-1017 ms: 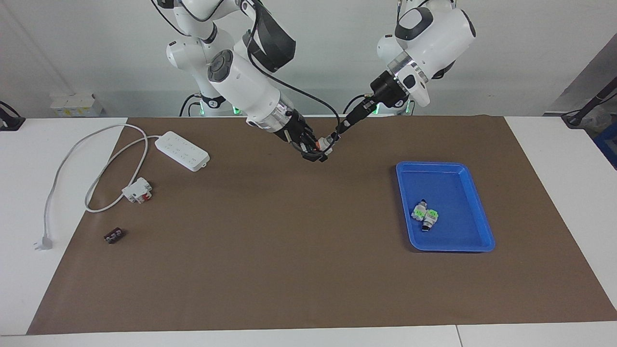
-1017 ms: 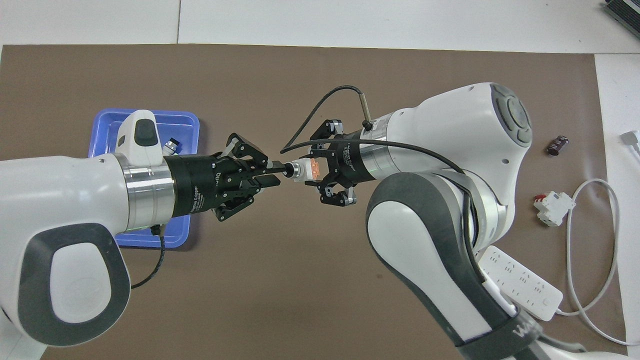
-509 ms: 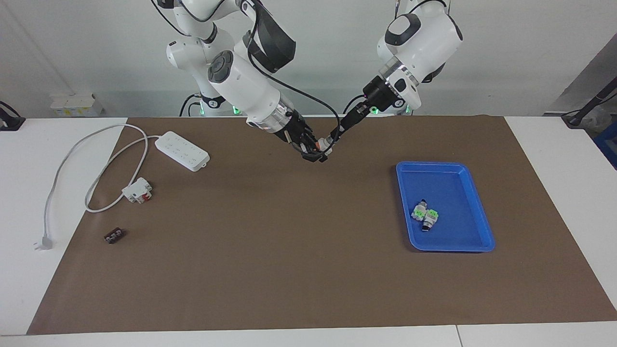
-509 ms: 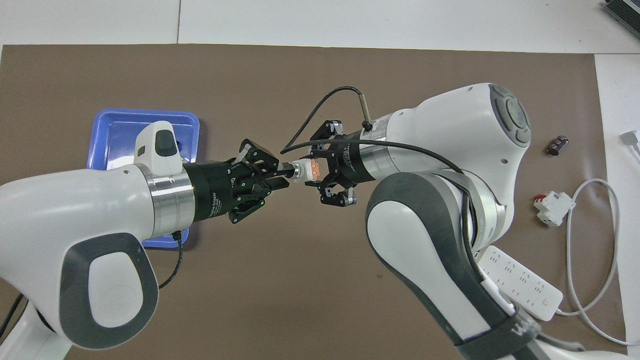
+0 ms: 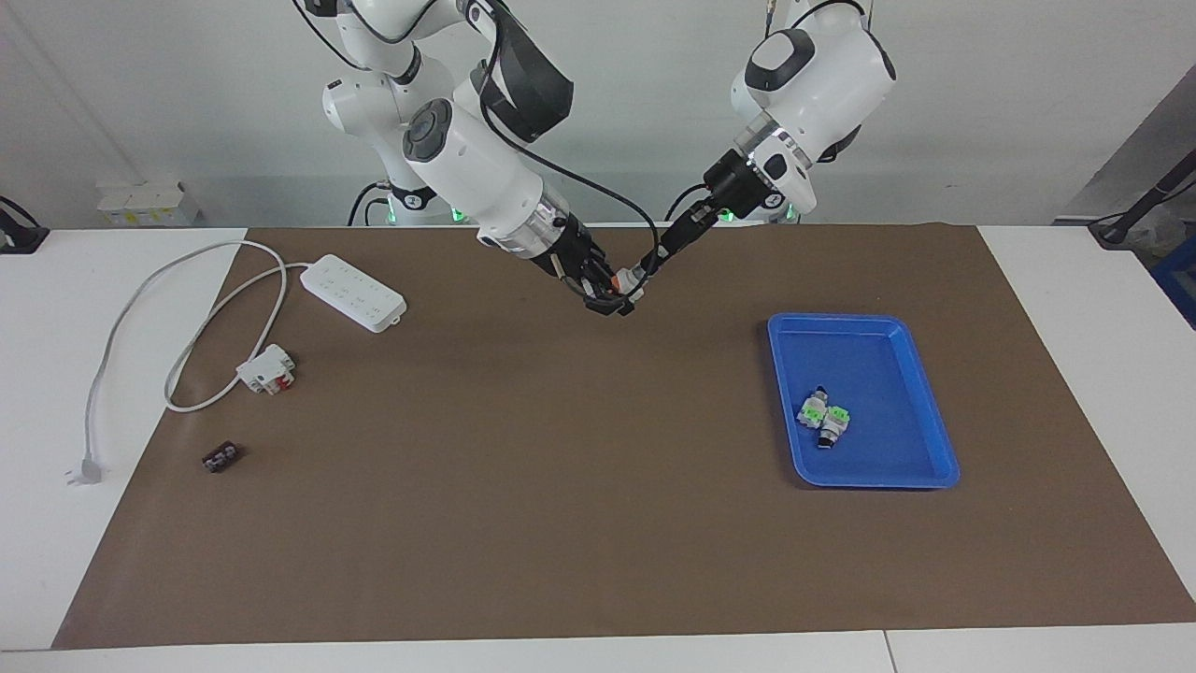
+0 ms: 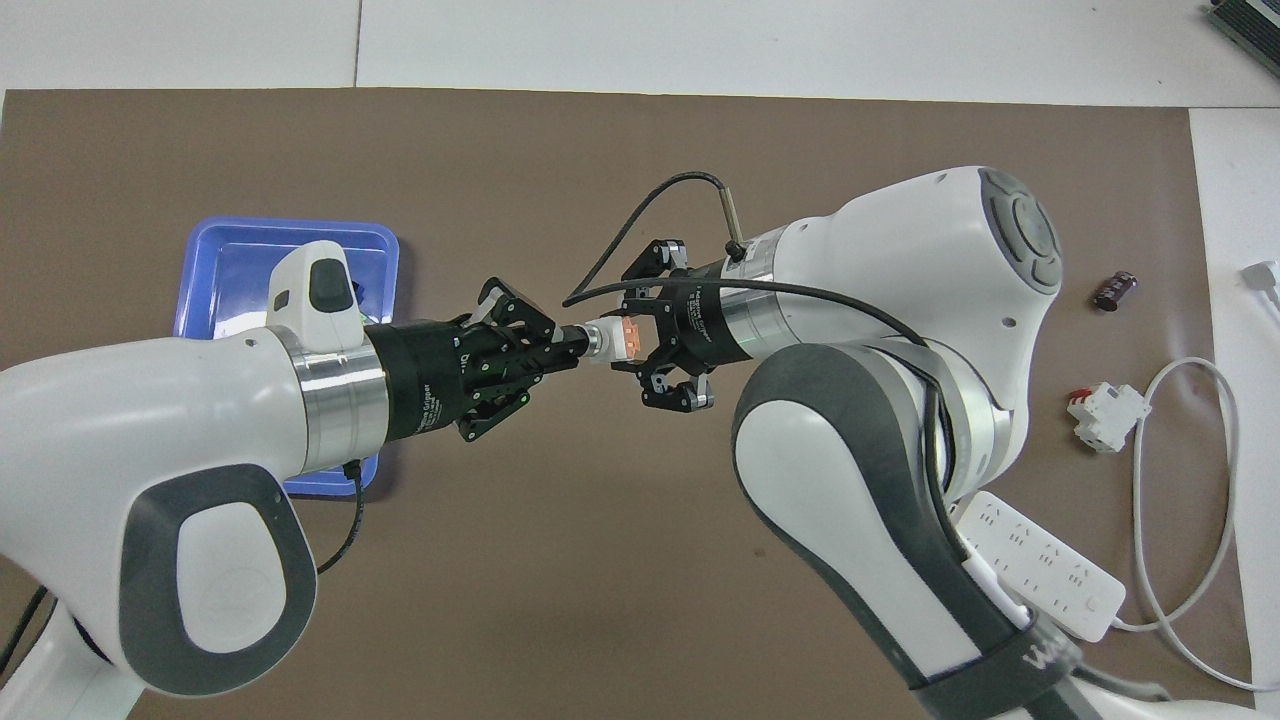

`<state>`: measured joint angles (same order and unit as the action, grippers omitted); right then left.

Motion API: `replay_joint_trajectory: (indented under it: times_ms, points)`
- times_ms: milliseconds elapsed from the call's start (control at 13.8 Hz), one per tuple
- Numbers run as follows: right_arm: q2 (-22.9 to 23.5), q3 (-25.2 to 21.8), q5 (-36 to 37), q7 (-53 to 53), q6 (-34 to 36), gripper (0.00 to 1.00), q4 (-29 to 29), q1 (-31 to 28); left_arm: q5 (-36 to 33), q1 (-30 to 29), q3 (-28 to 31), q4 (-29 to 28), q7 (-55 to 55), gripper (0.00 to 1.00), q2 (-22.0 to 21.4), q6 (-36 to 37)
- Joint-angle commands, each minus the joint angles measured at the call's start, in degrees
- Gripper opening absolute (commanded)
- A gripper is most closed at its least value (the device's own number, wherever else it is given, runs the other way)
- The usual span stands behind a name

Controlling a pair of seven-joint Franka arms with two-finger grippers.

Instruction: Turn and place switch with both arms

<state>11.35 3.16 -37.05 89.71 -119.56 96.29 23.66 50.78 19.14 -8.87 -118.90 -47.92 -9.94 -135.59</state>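
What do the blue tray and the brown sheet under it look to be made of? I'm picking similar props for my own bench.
The blue tray looks like moulded plastic: one even colour, rounded corners, a raised rim and a soft sheen on its floor. The brown sheet looks like matte kraft paper or thin card: flat, without shine, with straight cut edges on the white table. Neither can be confirmed by sight alone.
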Motion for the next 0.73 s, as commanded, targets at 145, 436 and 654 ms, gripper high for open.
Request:
replay_joint_trajectory:
  times_ms: [145, 436, 654]
  points:
    - [-0.46, 0.27, -0.65, 0.82, -1.29, 0.0, 0.74, 0.16, 0.55, 1.33, 0.61, -0.72, 3.45, 0.0, -0.52, -0.99]
    - [-0.46, 0.27, -0.57, 0.82, -1.29, 0.0, 0.74, 0.16, 0.46, 1.69, 0.61, -0.63, 8.27, 0.0, -0.52, -0.29]
    - [-0.46, 0.27, -0.57, 0.73, -1.29, 0.0, 0.74, 0.08, 0.37, 1.69, 0.61, -0.63, 13.8, 0.0, -0.52, -0.2]
